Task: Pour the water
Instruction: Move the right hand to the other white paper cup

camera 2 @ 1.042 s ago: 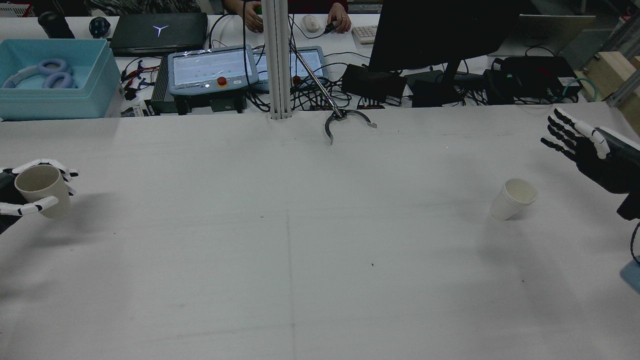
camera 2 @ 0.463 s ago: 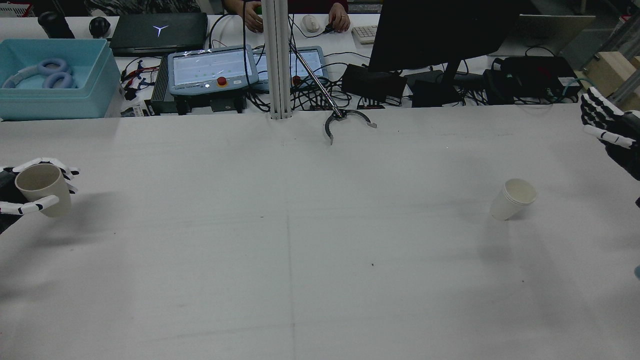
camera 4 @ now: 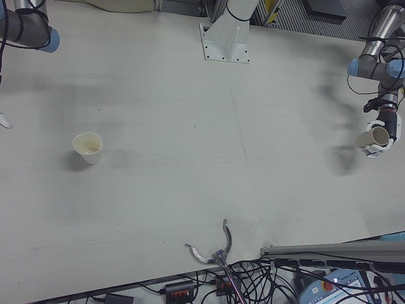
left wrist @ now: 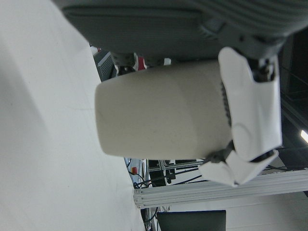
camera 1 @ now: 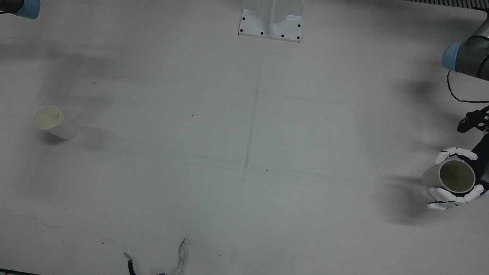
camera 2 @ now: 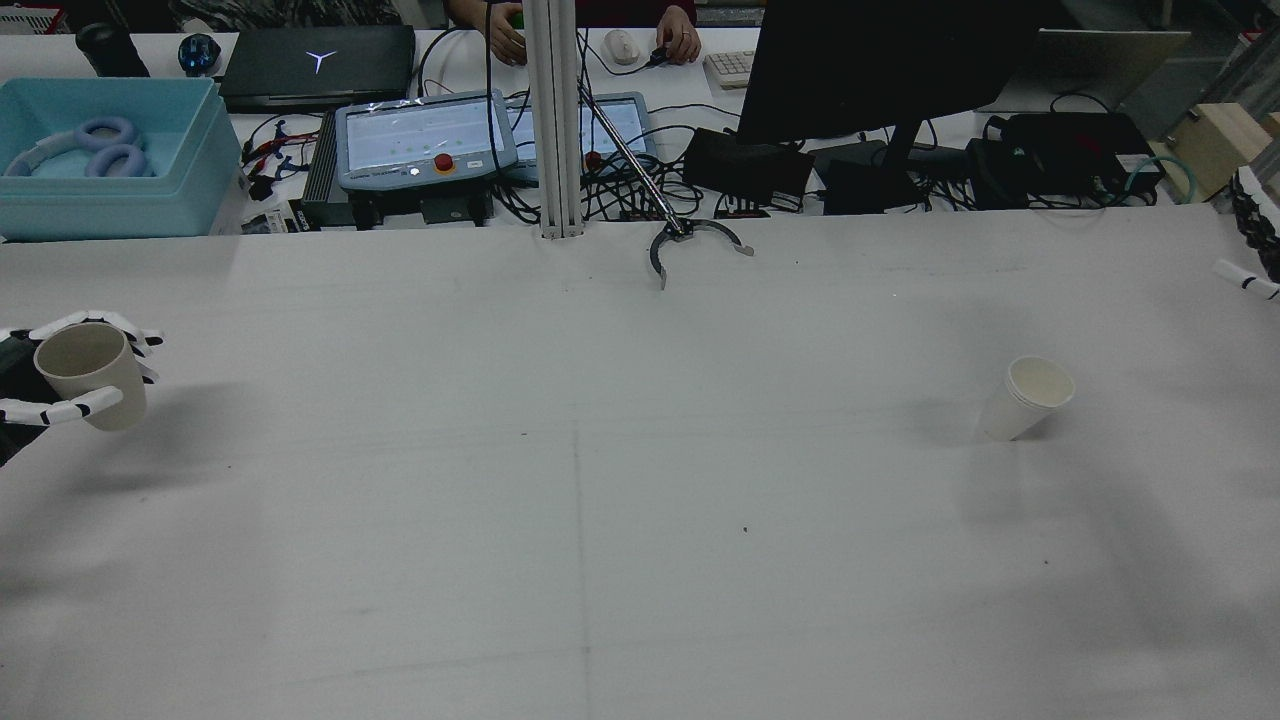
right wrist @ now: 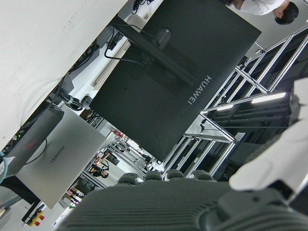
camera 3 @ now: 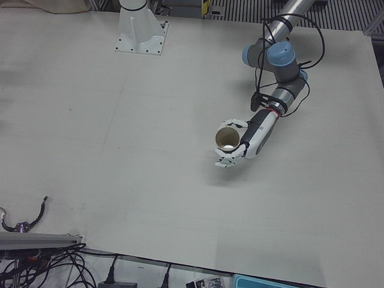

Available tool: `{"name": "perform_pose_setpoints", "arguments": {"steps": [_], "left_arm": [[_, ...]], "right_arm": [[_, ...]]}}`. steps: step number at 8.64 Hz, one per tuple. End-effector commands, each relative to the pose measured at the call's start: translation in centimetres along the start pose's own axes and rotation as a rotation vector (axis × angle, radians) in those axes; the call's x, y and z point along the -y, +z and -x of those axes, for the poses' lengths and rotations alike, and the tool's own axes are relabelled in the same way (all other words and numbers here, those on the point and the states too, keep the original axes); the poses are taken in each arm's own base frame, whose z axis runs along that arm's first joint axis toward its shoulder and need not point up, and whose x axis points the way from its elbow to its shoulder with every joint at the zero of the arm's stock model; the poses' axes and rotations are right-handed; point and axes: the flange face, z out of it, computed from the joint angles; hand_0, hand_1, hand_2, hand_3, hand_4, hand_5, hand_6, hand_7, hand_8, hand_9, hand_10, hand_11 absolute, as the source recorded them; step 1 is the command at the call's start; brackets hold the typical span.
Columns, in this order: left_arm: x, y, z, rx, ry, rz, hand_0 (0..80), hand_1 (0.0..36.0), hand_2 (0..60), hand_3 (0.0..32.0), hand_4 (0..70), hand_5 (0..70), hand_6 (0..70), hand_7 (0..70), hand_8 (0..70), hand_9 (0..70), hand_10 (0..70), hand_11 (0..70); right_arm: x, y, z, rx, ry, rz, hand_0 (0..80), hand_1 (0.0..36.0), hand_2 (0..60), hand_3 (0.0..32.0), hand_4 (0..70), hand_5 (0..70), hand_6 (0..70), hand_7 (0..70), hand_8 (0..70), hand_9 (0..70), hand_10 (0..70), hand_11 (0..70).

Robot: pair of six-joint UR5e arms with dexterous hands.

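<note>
My left hand (camera 2: 18, 382) is shut on a beige cup (camera 2: 90, 375) and holds it upright well above the table at the left edge of the rear view. The same cup (camera 1: 452, 177) shows from above with its mouth open, the left hand (camera 1: 447, 198) wrapped around it. The left hand view is filled by the cup (left wrist: 163, 115). A white paper cup (camera 2: 1030, 397) stands alone on the right half of the table, also seen from above (camera 1: 51, 121). My right hand (camera 2: 1256, 240) is at the far right edge, fingers apart and empty, well away from the white cup.
A metal claw tool (camera 2: 695, 242) lies at the far edge of the table. Behind it are teach pendants (camera 2: 425, 135), a black monitor (camera 2: 880, 70), cables and a blue bin (camera 2: 110, 165). A person's hands (camera 2: 680, 40) rest on the back desk.
My right hand has drawn back to the right and away, nearly leaving the rear view. The left hand has lifted the beige cup very slightly. The white cup has not moved.
</note>
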Motion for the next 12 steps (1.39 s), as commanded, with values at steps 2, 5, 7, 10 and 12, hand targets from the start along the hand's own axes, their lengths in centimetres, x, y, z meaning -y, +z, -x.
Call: {"name": "perform_pose_setpoints", "arguments": {"steps": [2, 5, 7, 10, 12], "left_arm": [[-0.2, 0.4, 0.3, 0.009, 0.008, -0.011, 47.8, 29.8, 60.0, 0.0, 22.0, 40.9, 27.5, 43.9, 17.7, 27.7, 24.3, 36.9], [0.1, 0.3, 0.2, 0.009, 0.011, -0.022, 47.5, 29.2, 60.0, 0.0, 22.3, 40.1, 27.0, 43.7, 17.6, 27.7, 24.4, 37.1], [0.1, 0.3, 0.0, 0.006, 0.009, -0.021, 47.4, 29.0, 60.0, 0.0, 22.0, 39.4, 26.4, 42.9, 17.3, 27.3, 24.3, 37.0], [0.0, 0.3, 0.3, 0.010, 0.010, -0.020, 47.1, 28.7, 60.0, 0.0, 22.0, 39.5, 26.6, 42.8, 17.3, 27.2, 24.3, 37.0], [0.0, 0.3, 0.1, 0.007, 0.007, -0.019, 46.9, 28.5, 60.0, 0.0, 22.3, 39.5, 26.6, 42.8, 17.3, 27.3, 24.3, 36.9]], "right_arm": [[-3.3, 2.8, -3.6, -0.046, 0.183, 0.087, 23.1, 11.5, 24.2, 0.0, 0.0, 0.0, 0.0, 0.0, 0.0, 0.0, 0.1, 1.4], [-9.0, 3.8, -8.3, -0.138, 0.248, 0.172, 35.2, 13.8, 24.2, 0.0, 0.0, 0.0, 0.0, 0.0, 0.0, 0.0, 0.0, 0.2], [-9.3, 1.6, -7.0, -0.136, 0.212, 0.189, 37.5, 14.5, 23.6, 0.0, 0.0, 0.0, 0.0, 0.0, 0.0, 0.0, 0.0, 0.6], [-6.7, -1.2, -8.0, -0.181, 0.190, 0.151, 27.5, 12.8, 24.6, 0.0, 0.0, 0.0, 0.0, 0.0, 0.0, 0.0, 0.0, 0.0], [-6.6, -1.7, -10.2, -0.218, 0.169, 0.148, 25.5, 12.5, 25.0, 0.0, 0.0, 0.0, 0.0, 0.0, 0.0, 0.0, 0.0, 0.3]]}}
